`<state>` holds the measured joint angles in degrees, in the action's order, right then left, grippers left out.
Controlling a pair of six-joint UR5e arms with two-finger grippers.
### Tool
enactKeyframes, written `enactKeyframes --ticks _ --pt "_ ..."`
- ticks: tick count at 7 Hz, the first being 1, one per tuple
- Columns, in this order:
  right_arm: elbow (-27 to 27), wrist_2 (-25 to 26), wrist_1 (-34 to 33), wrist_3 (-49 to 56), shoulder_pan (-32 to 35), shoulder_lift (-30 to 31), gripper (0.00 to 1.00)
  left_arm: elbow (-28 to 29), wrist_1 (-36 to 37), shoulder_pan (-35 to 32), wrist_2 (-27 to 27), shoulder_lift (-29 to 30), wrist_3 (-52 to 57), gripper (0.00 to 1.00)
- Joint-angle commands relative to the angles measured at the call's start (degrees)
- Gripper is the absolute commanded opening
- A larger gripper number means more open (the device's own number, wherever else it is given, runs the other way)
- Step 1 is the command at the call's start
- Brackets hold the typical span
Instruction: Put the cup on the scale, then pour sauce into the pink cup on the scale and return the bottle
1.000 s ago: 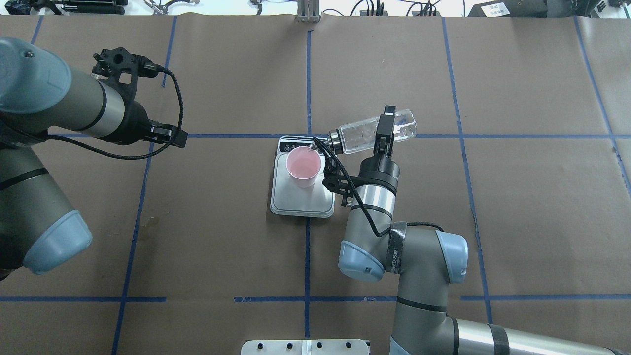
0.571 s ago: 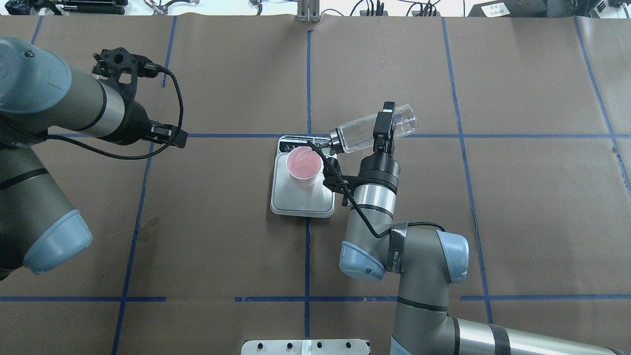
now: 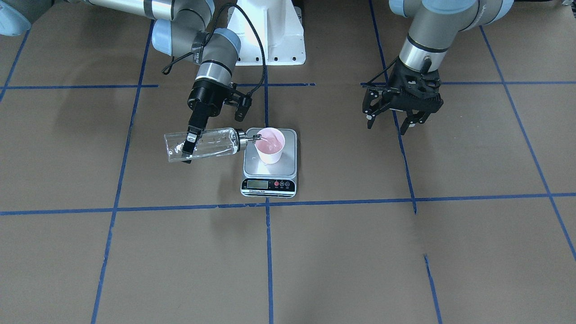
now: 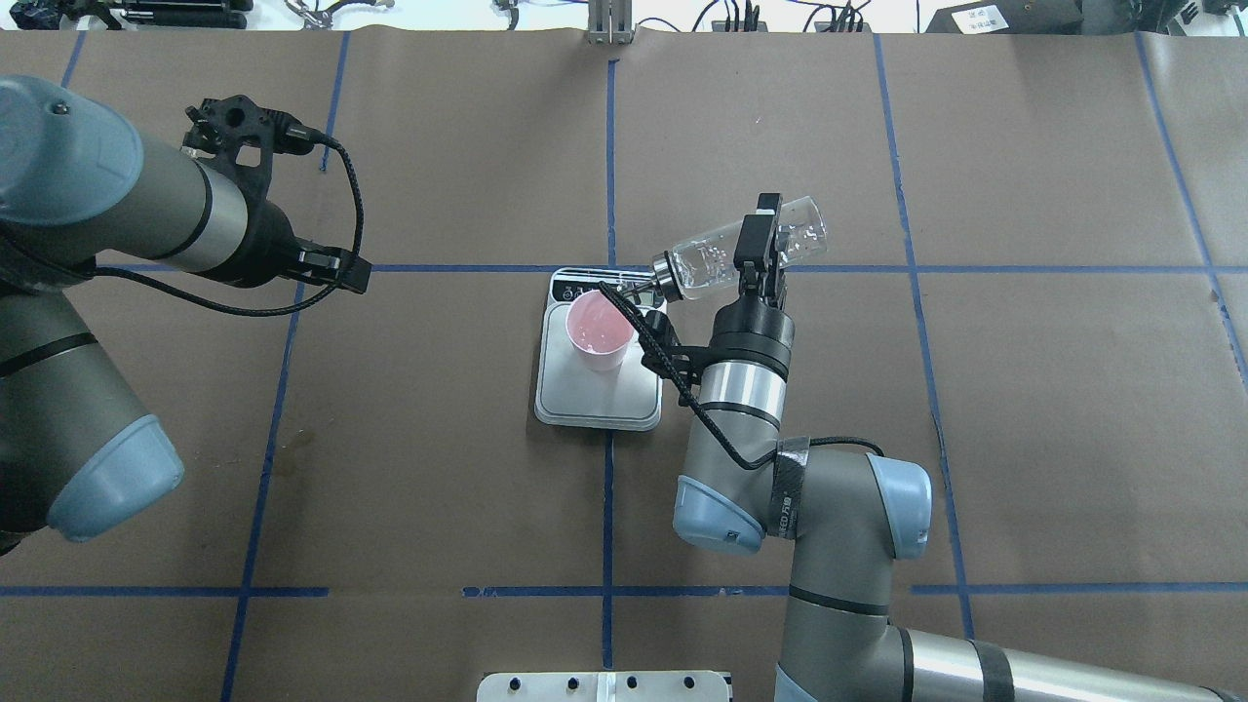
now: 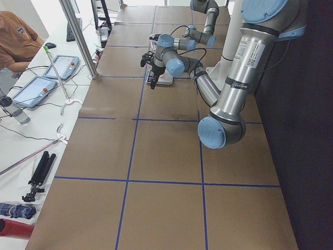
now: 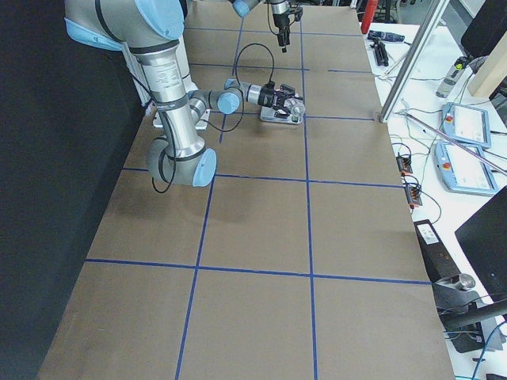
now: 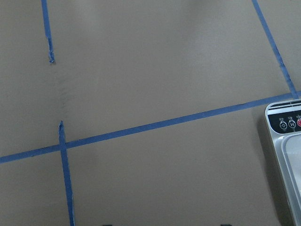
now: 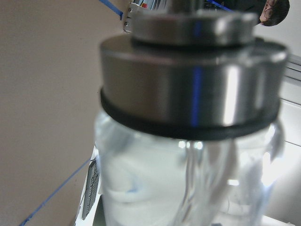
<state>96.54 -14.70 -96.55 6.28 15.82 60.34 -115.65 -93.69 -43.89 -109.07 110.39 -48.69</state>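
Observation:
The pink cup (image 4: 600,331) (image 3: 269,145) stands upright on the steel scale (image 4: 597,398) (image 3: 270,170), toward its display end. My right gripper (image 4: 765,234) (image 3: 189,146) is shut on the clear glass bottle (image 4: 717,258) (image 3: 211,143), which is tipped nearly flat. The bottle's silver spout reaches over the cup's rim. Clear sauce (image 3: 202,146) shows inside the bottle, and some glints in the cup. The right wrist view is filled by the bottle's silver collar (image 8: 193,89). My left gripper (image 3: 396,123) (image 4: 234,122) hangs open and empty, well off to the side of the scale.
Brown paper with blue tape lines covers the table. The robot's white base (image 3: 270,36) stands behind the scale. A corner of the scale (image 7: 287,141) shows in the left wrist view. Beyond the far edge are a metal post (image 5: 78,36), tablets (image 5: 57,65) and a seated person (image 5: 15,36).
The right gripper has tipped the bottle a little further, raising its base end while the spout stays over the cup. The left arm has not moved.

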Motion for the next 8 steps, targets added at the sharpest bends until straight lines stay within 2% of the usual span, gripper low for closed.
enactKeyframes --ticks 1,8 --pt "1.0 0.8 0.0 4.5 0.0 0.1 0.0 0.0 0.0 0.0 0.0 0.0 0.0 0.82" --pt "1.8 2.7 0.0 7.1 0.1 0.2 0.0 -0.3 0.0 -0.1 -0.1 0.0 -0.1 0.83"
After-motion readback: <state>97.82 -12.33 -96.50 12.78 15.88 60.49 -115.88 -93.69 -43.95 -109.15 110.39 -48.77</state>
